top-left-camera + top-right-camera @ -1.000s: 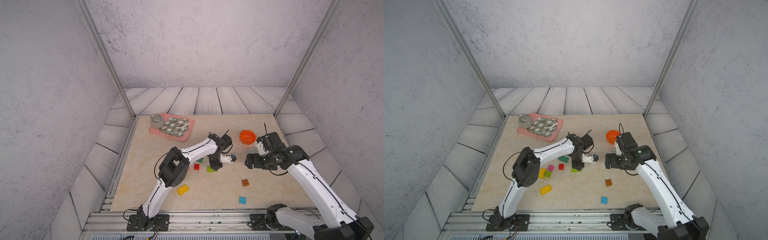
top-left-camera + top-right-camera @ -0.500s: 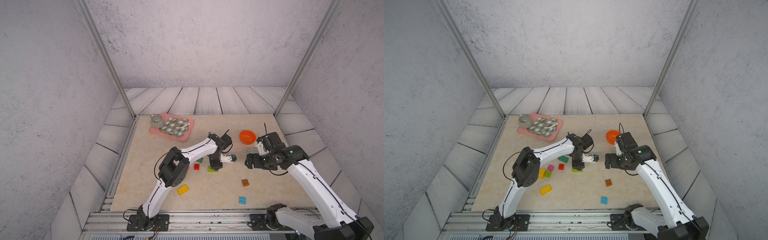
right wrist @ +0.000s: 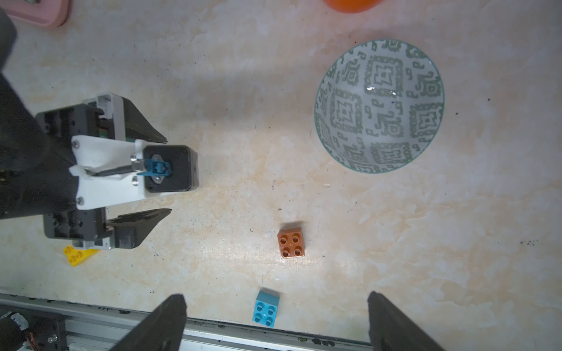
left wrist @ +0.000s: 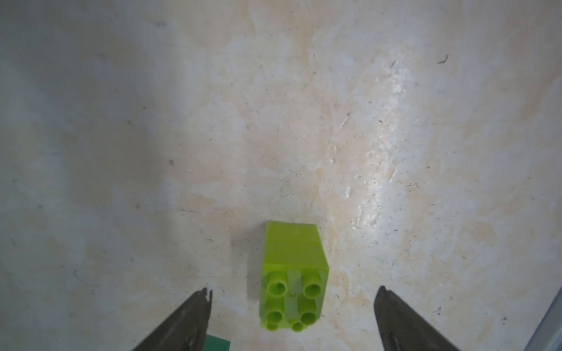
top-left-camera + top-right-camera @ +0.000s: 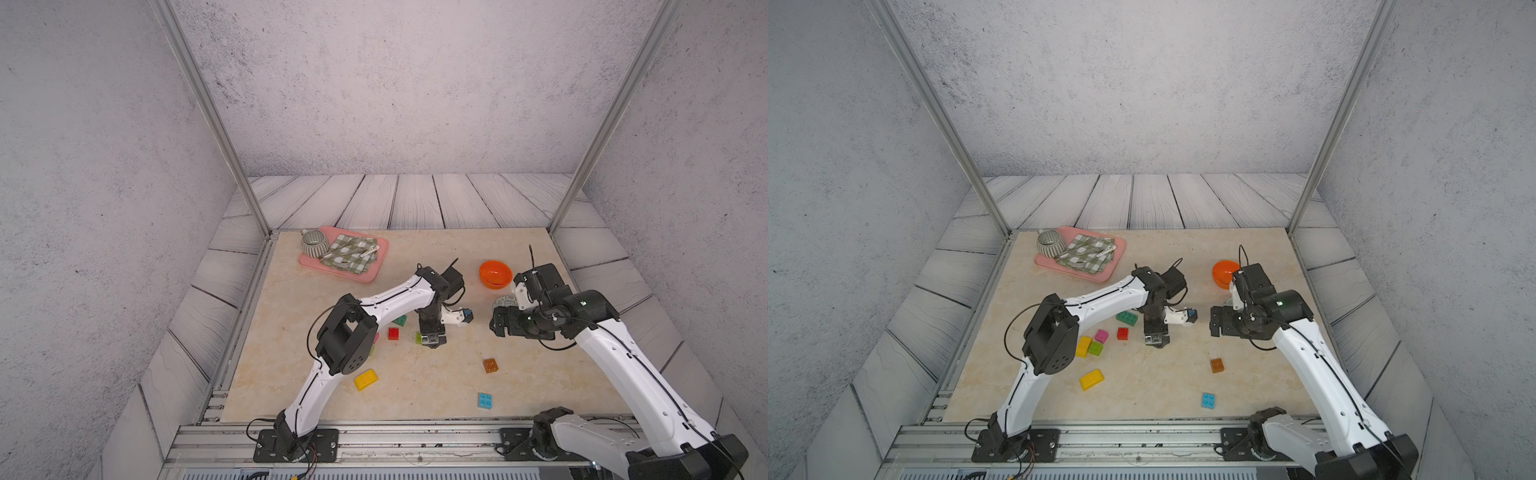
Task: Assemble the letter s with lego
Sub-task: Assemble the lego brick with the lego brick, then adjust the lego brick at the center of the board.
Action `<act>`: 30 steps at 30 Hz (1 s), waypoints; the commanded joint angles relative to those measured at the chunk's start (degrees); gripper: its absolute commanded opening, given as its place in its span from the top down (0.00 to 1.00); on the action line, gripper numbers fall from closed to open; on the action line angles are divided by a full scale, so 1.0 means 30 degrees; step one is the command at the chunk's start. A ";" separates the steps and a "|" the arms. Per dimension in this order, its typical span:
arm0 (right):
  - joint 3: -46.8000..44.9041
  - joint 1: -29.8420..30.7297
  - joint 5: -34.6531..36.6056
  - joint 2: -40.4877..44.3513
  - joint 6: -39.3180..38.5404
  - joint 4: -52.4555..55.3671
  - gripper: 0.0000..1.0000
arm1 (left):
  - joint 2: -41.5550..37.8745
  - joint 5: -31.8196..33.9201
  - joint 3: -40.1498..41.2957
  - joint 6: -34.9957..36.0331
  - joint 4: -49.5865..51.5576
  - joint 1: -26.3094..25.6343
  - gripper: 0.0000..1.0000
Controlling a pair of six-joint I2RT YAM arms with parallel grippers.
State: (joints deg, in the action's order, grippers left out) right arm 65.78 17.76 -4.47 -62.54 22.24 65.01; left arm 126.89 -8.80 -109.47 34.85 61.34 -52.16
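The left gripper (image 4: 293, 290) points straight down with its fingers spread wide. A lime brick (image 4: 293, 267) stands studs-up on the tabletop (image 5: 415, 395) between them, with a clear gap to each finger, so nothing is clamped. Just left of this gripper in both top views lies a red brick (image 5: 1122, 333), with a dark green oblong brick (image 5: 1126, 318) a little farther back. Further left sit a pink brick (image 5: 1101, 335) and a second lime brick (image 5: 1095, 348), which lies just beside a yellow oblong brick (image 5: 1084, 346) by the left arm's elbow. Another yellow brick (image 5: 365, 379) lies alone nearer the front rail. The right gripper (image 3: 275, 294) hangs above the table to the right of the left one, well apart from it. Its fingers are also wide apart and hold nothing. A brown brick (image 5: 491, 365) lies near and slightly left of it, and a blue brick (image 5: 484, 400) lies nearer still, close to the front edge. A green-patterned bowl (image 3: 378, 106) stands beside the right wrist, an orange bowl (image 5: 494, 274) lies beyond it, and a pink tray (image 5: 374, 274) with a striped cup (image 5: 314, 243) and a checked cloth (image 5: 349, 253) sits at the far left.
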 commanded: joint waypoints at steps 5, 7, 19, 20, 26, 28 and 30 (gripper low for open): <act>0.0751 -0.0038 -0.0063 -0.0529 0.0763 0.0592 0.04 | -0.4748 0.1478 -0.1301 -0.3262 0.0001 0.0285 0.10; 0.0634 -0.0071 -0.0136 -0.0723 0.1090 0.0592 0.04 | -0.6457 0.2219 -0.0767 -0.5372 -0.0742 0.0825 0.15; -0.4417 0.0176 -0.1256 -0.1945 0.6305 -0.2171 0.07 | -1.5239 0.5103 0.8942 -1.6364 -0.3556 0.2856 0.28; -0.5013 0.0177 -0.1236 -0.1971 0.7155 -0.2665 0.07 | -1.5786 0.5158 0.9639 -1.6609 -0.3850 0.2856 0.28; -0.6572 0.0180 -0.1185 -0.2879 1.1473 -0.5052 0.08 | -1.7755 0.5407 1.1744 -1.7156 -0.4567 0.3028 0.28; -0.6575 0.0191 -0.1150 -0.3444 1.2320 -0.5510 0.10 | -1.7834 0.5336 1.1820 -1.7082 -0.4632 0.3169 0.28; -0.6673 0.0215 -0.1154 -0.4056 1.2957 -0.5814 0.13 | -1.7776 0.5227 1.1843 -1.7011 -0.4752 0.3236 0.28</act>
State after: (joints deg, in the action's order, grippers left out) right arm 46.04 18.09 -7.66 -73.14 54.37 50.76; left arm 73.93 6.26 -74.32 -14.87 49.06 -43.03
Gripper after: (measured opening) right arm 0.874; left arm 0.720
